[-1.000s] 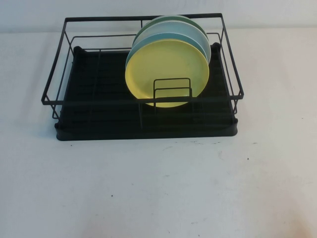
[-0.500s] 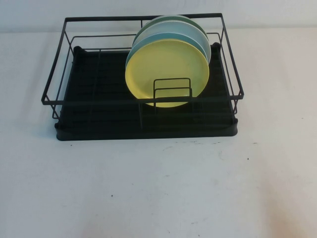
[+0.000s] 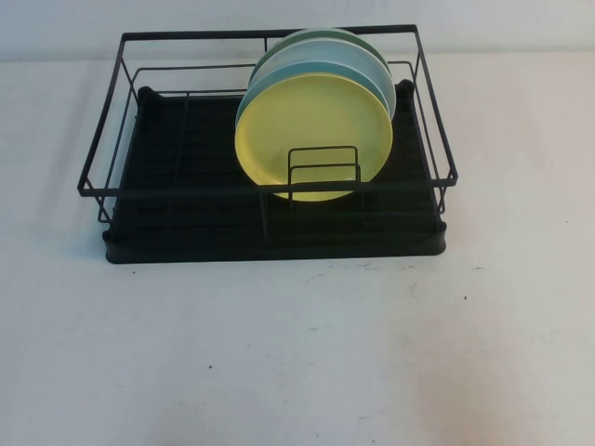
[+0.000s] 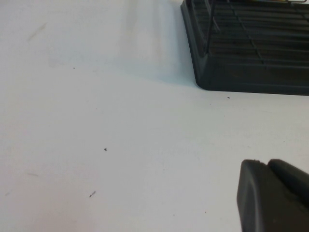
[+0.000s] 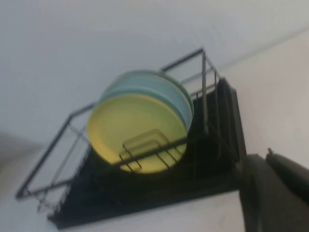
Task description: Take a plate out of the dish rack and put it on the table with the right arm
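The pale yellow plate point(image 3: 311, 135) stands on edge at the front of a stack in the black wire dish rack point(image 3: 270, 228), held by small wire dividers. It also shows in the right wrist view point(image 5: 135, 128). My right gripper point(image 5: 266, 155) is shut and empty, high over the white table point(image 3: 297, 353) in front of the rack and apart from it. My left gripper point(image 4: 265, 163) is shut and empty over the table, near a corner of the rack's tray point(image 4: 241, 67). Neither gripper shows in the high view.
A light blue plate point(image 3: 325, 70) and a green plate point(image 3: 321, 37) stand behind the yellow one. The left half of the rack holds no dishes. White tabletop spreads in front of and beside the rack.
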Controlling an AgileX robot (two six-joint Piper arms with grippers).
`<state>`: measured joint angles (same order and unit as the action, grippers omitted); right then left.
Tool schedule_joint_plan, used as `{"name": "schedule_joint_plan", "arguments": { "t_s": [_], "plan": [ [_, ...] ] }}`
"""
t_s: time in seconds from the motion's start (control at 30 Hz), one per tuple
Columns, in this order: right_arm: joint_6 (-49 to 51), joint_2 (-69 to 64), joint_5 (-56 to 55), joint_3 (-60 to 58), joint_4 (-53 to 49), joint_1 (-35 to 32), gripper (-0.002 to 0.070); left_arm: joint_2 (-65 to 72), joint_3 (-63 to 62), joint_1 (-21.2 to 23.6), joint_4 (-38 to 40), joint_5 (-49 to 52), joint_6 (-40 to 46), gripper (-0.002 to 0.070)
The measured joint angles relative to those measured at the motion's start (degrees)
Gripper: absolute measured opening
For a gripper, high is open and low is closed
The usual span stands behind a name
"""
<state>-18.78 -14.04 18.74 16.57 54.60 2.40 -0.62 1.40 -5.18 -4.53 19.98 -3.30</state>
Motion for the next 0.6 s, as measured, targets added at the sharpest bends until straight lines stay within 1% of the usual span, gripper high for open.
{"name": "schedule_joint_plan", "arguments": {
  "t_s": [0.1,0.2,0.3,0.47,0.6],
  "plan": [
    [-7.85,-13.03,7.08,7.24,-0.94,0.00,-0.0018,0.00,0.00,0.00,0.00,0.00,0.00,-0.0004],
    [-17.80,-24.42,10.73,14.63,-0.56,0.00,-0.0018,0.00,0.00,0.00,0.00,0.00,0.00,-0.0004],
    [-24.98,-34.46,13.07,21.89,0.72,0.00,-0.0018,0.00,0.00,0.00,0.00,0.00,0.00,-0.0004],
    [-33.29,-49.68,14.59,32.94,4.00,0.81,-0.0018,0.00,0.00,0.00,0.00,0.00,0.00,-0.0004],
    [-38.19,-59.38,12.16,40.26,4.44,4.56,-0.0018,0.00,0.00,0.00,0.00,0.00,0.00,-0.0004]
  ]
}}
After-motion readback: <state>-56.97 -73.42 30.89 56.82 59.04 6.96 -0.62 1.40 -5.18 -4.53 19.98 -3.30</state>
